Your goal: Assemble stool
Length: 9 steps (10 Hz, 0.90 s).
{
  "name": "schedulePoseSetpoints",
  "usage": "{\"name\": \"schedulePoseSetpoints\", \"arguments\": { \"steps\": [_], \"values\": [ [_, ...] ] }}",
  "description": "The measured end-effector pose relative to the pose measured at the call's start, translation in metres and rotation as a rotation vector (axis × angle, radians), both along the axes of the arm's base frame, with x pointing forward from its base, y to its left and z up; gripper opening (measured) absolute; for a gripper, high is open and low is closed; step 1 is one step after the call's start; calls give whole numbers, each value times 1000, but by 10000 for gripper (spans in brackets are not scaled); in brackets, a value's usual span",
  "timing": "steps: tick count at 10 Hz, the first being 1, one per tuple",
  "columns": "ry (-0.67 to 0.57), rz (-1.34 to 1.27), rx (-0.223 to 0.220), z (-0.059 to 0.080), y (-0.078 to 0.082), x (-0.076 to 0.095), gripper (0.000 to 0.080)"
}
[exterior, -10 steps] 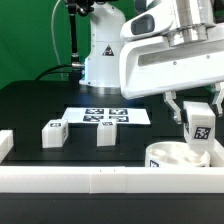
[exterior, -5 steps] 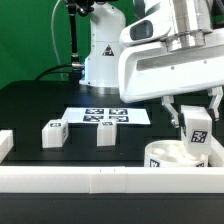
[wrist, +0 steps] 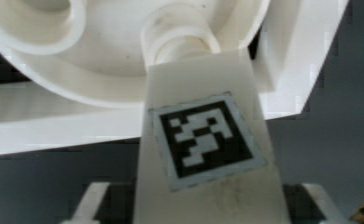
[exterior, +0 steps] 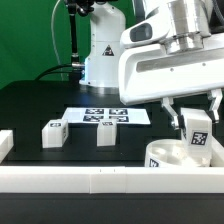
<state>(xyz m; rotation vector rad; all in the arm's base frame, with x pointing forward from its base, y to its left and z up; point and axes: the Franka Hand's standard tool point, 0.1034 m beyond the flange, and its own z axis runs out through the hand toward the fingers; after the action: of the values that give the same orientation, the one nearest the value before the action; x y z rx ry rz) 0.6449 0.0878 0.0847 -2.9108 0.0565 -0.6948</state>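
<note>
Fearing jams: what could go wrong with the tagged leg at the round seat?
The gripper holds the white plastic block leg with a black-and-white tag, tip at a socket of the thick round white seat; entering askew, it could bind. Nothing visibly clamps the seat, so pushing may slide it.

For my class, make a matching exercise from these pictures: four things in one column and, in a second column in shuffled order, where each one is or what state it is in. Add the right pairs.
Column one
1. round seat
2. gripped leg
3. marker board
4. two loose legs

Column two
A. lies flat on the black table, mid-scene
B. clamped in the shut gripper, above the seat
C. lie on their sides on the table, toward the exterior view's left
D. sits at the exterior view's right, beside the front rail

Pairs: 1-D; 2-B; 3-A; 4-C
</note>
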Motion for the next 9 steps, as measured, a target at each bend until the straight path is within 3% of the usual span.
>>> {"name": "schedulePoseSetpoints", "arguments": {
  "steps": [4, 5, 6, 9],
  "values": [
    [-11, -1, -3, -2, 0, -2, 327],
    [-11, -1, -3, -2, 0, -2, 423],
    [-8, 0, -3, -1, 0, -2, 581],
    [7, 10, -5, 8, -1, -1, 646]
  ]
}}
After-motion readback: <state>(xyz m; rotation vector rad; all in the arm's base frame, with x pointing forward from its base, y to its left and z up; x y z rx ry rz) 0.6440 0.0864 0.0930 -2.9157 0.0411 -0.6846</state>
